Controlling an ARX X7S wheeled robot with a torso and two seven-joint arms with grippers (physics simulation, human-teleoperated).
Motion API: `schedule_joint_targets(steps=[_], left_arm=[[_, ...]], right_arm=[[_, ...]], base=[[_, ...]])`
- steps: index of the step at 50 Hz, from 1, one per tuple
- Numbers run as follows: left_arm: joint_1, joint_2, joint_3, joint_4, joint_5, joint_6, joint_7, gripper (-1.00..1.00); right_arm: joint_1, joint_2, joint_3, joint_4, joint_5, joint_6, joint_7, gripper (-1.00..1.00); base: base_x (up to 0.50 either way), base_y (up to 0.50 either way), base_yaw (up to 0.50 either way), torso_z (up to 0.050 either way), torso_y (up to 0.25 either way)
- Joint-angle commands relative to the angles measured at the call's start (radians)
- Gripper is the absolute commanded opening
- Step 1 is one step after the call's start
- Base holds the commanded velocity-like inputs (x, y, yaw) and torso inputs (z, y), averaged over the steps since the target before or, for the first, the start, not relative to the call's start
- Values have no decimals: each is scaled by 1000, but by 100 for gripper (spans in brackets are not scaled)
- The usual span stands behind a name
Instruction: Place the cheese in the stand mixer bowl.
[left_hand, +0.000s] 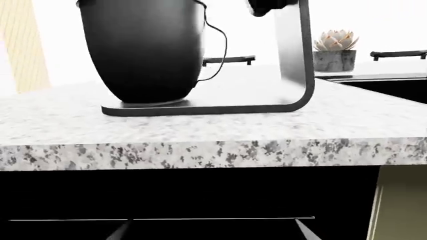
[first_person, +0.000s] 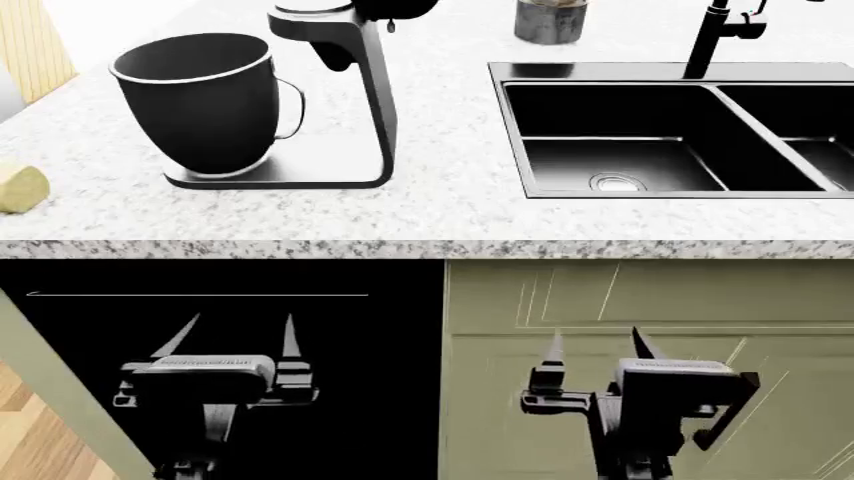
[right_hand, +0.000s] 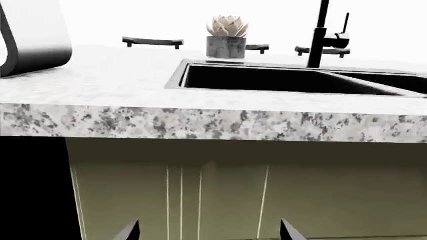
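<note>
The cheese (first_person: 19, 187) is a small pale yellow chunk on the granite counter at the far left edge of the head view. The stand mixer bowl (first_person: 203, 100) is a deep dark bowl with a thin light rim and side handle, seated on the mixer's base; it also shows in the left wrist view (left_hand: 143, 47). My left gripper (first_person: 234, 336) is open and empty, low in front of the dark cabinet below the bowl. My right gripper (first_person: 597, 346) is open and empty, low in front of the pale green cabinet door below the sink.
The stand mixer's arm (first_person: 363, 90) rises right of the bowl. A black double sink (first_person: 667, 135) with a black faucet (first_person: 710, 35) fills the counter's right side. A small grey pot with a succulent (first_person: 550, 18) stands at the back. The granite counter edge (first_person: 427, 248) overhangs both grippers.
</note>
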Motion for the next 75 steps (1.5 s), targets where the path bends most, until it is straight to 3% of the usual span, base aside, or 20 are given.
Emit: schedule_joint_targets(steps=[1, 8, 10, 14, 16, 17, 20, 23, 26, 30, 33, 35, 36, 40, 43, 45, 57, 75], left_arm=[[-58, -131, -136, 468, -60, -426, -34, 100], [-65, -159, -249, 630, -121, -551, -40, 100], [-36, -259, -268, 633, -257, -519, -169, 100], [100, -608, -288, 633, -640, -305, -592, 100], [172, -747, -272, 633, -711, -178, -724, 100], [187, -770, -261, 632, -713, -153, -749, 100], [187, -778, -238, 623, -705, -134, -757, 100], [211, -782, -238, 625, -697, -109, -756, 100], [228, -809, -248, 630, -714, -84, -779, 100], [233, -889, -232, 632, -750, -39, -851, 100], [225, -1036, -349, 619, -934, 4, -935, 100], [136, -1094, -323, 514, -1057, 27, -913, 100], [56, -1111, -255, 444, -1103, 43, -883, 100], [-283, -1105, -3, 301, -1138, -37, -846, 100], [-408, -1091, 49, 255, -1170, -85, -843, 100], [-411, -1096, 45, 263, -1176, -87, -848, 100], [-364, -1100, 6, 265, -1181, -66, -847, 100], [-264, -1106, -70, 273, -1171, -35, -841, 100]], right_arm=[[66, 83, 43, -372, 24, 358, 17, 100], [113, 105, 217, -588, 119, 538, 23, 100], [129, 112, 242, -619, 130, 573, 27, 100], [239, 149, 335, -745, 181, 753, 36, 100], [359, 187, 420, -804, 249, 914, 72, 100], [386, 235, 462, -805, 346, 941, 163, 100], [343, 498, 670, -805, 796, 885, 566, 100], [148, 613, 1023, -799, 1128, 779, 698, 100], [70, 650, 1185, -795, 1208, 796, 706, 100], [29, 672, 1241, -796, 1236, 800, 708, 100], [11, 680, 1248, -796, 1231, 794, 704, 100], [-1, 678, 1251, -796, 1223, 784, 693, 100], [-10, 672, 1251, -796, 1213, 778, 683, 100], [-42, 666, 1262, -798, 1200, 761, 668, 100], [-62, 665, 1277, -793, 1212, 753, 667, 100], [-84, 667, 1307, -782, 1270, 754, 658, 100], [-107, 643, 1279, -788, 1188, 724, 636, 100], [-135, 655, 1250, -788, 1175, 685, 657, 100]], base=[[0, 0, 0, 0, 0], [0, 0, 0, 0, 0], [0, 0, 0, 0, 0], [0, 0, 0, 0, 0], [0, 0, 0, 0, 0], [0, 0, 0, 0, 0], [0, 0, 0, 0, 0], [0, 0, 0, 0, 0], [0, 0, 0, 0, 0], [0, 0, 0, 0, 0], [0, 0, 0, 0, 0], [0, 0, 0, 0, 0], [0, 0, 0, 0, 0], [0, 0, 0, 0, 0], [0, 0, 0, 0, 0], [250, 0, 0, 0, 0], [500, 14, 0, 0, 0], [41, 500, 0, 0, 0]])
